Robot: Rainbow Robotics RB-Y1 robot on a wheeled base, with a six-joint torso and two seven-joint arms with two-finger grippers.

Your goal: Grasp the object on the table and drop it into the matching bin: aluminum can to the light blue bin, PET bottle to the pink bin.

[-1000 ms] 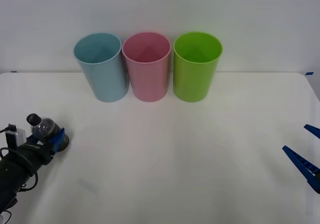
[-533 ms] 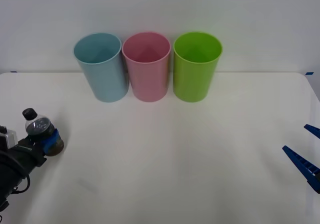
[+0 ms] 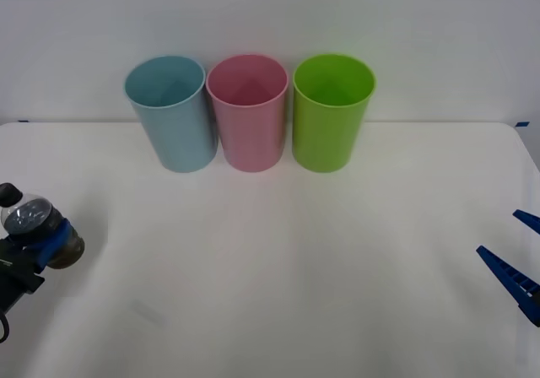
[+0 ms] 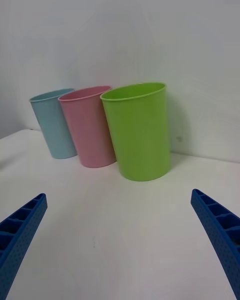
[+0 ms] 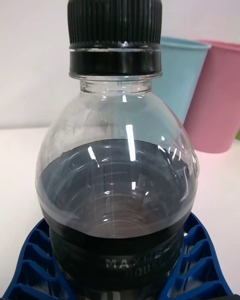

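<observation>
A small clear PET bottle (image 3: 32, 223) (image 5: 117, 180) with a black cap and a dark label band sits in my left gripper (image 3: 51, 247), which is shut on its lower body at the far left edge of the white table (image 3: 278, 268), lifted a little off the surface. In the left wrist view the blue fingers (image 5: 200, 265) hug the label. The pink bin (image 3: 247, 112) (image 4: 90, 127) (image 5: 215, 95) stands at the back, between the light blue bin (image 3: 171, 112) (image 4: 54, 125) (image 5: 180, 75) and a green one. My right gripper (image 3: 513, 264) (image 4: 120, 245) hangs open at the right edge.
A lime green bin (image 3: 330, 110) (image 4: 140, 130) stands to the right of the pink bin, close against it. The three bins form a row along the table's back edge by a white wall.
My left gripper has carried the bottle leftward and nearer to me, toward the view's left edge, with the bottle rising off the table. The right arm has not moved.
</observation>
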